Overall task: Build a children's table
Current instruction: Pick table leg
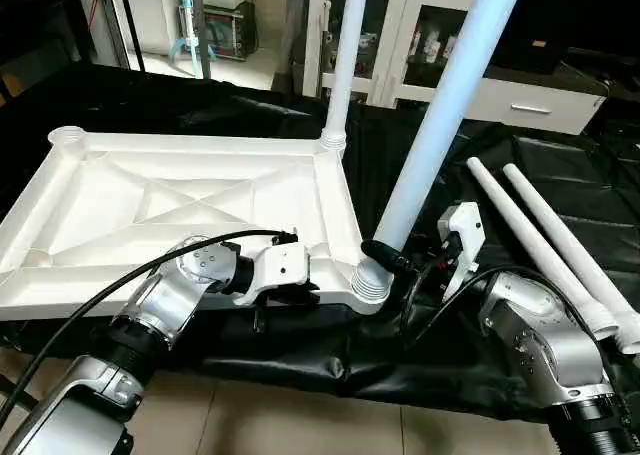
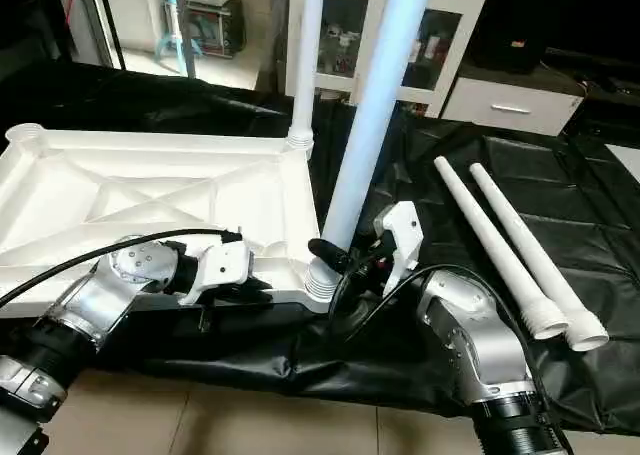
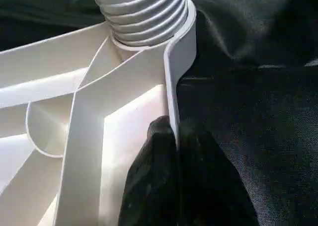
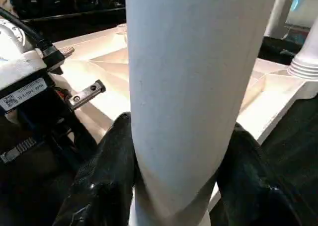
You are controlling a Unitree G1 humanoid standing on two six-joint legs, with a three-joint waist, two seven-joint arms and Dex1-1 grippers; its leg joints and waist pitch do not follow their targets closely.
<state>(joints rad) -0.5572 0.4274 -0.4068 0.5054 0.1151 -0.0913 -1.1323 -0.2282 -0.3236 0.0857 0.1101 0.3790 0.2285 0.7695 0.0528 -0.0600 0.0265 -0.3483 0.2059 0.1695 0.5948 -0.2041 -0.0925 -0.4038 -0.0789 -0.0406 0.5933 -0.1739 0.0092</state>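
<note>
The children's table top (image 1: 150, 205) lies upside down on black cloth, ribbed underside up. One white leg (image 1: 345, 55) stands upright in its far right corner socket. A second leg (image 1: 450, 105) rises at a tilt from the near right corner socket (image 1: 368, 283). My right gripper (image 4: 179, 156) is shut around this leg just above the socket, one black finger (image 4: 112, 171) on each side. My left gripper (image 3: 171, 131) is shut on the top's near rim (image 3: 171, 77), a little left of that socket. Two more legs (image 1: 530, 235) lie loose on the cloth at the right.
The black cloth (image 1: 300, 355) covers the low work surface, with tiled floor (image 1: 300, 415) in front. A white glass-door cabinet (image 1: 400, 35) stands behind. The far left corner socket (image 1: 67, 135) has nothing in it. A black cable (image 1: 100, 295) runs along my left forearm.
</note>
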